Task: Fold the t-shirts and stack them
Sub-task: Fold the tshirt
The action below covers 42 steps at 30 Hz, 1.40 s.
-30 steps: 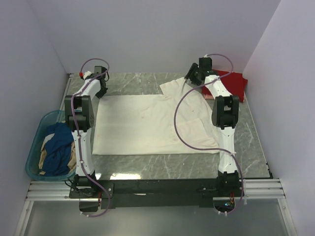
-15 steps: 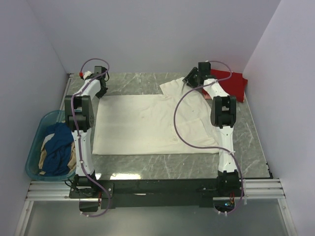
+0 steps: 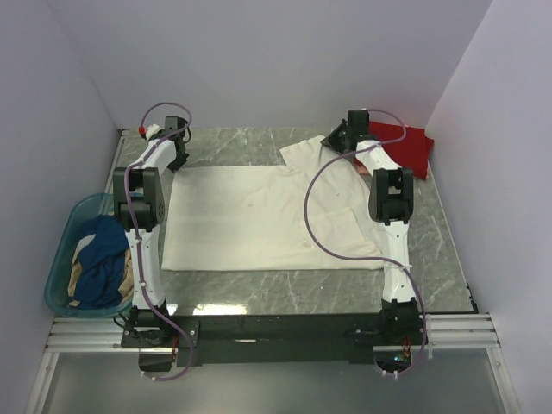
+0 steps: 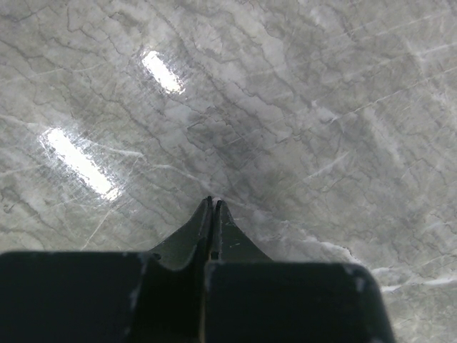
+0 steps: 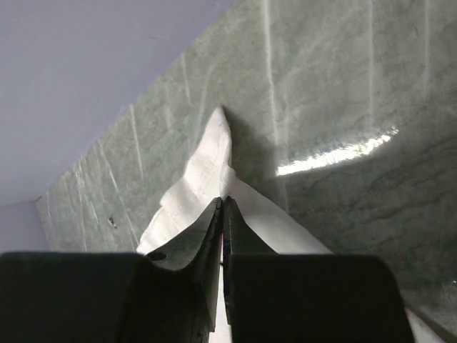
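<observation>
Jaws of the right gripper (image 5: 221, 204) are pressed together on a peaked sleeve of the cream-white cloth t-shirt (image 3: 250, 216), which lies spread across the grey marble-patterned table (image 3: 241, 147). Left gripper (image 4: 213, 204), just beyond the shirt's far left corner, is closed on nothing, tips over bare stone. A red cloth t-shirt (image 3: 407, 147) lies in the far right corner; a dark blue t-shirt (image 3: 99, 250) is heaped in the teal plastic basket (image 3: 62, 254).

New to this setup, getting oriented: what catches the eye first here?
A cream-white t-shirt lies spread across the middle, the right gripper pinching its far sleeve. A red t-shirt sits in the far right corner, and a teal basket stands at the near left.
</observation>
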Available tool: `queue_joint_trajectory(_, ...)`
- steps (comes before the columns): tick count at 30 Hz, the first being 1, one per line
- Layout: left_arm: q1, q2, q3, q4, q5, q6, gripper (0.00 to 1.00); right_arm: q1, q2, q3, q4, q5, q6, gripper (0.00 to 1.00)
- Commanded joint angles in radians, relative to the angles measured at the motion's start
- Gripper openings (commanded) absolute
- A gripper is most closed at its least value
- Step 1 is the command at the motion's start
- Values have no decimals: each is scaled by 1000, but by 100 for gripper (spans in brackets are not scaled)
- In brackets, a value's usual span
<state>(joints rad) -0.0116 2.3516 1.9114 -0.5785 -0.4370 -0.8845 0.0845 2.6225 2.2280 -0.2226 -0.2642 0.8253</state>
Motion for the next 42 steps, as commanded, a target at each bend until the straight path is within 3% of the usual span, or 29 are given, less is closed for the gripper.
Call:
queue_joint_trajectory(1, 9, 0, -38, -4, 40, 1, 1, -6, -50, -40, 57, -3, 8, 6)
queue_joint_trajectory(4, 9, -12, -43, 8, 47, 2, 1, -11, -85, -59, 60, -1, -14, 0)
queue_joint_trajectory(24, 41, -110, -69, 37, 98, -1, 1, -35, -331, -232, 42, 33, -164, 0)
queue_joint_trajectory(42, 53, -250, -192, 54, 118, -4, 1, -40, -594, -556, 78, 63, -218, 0)
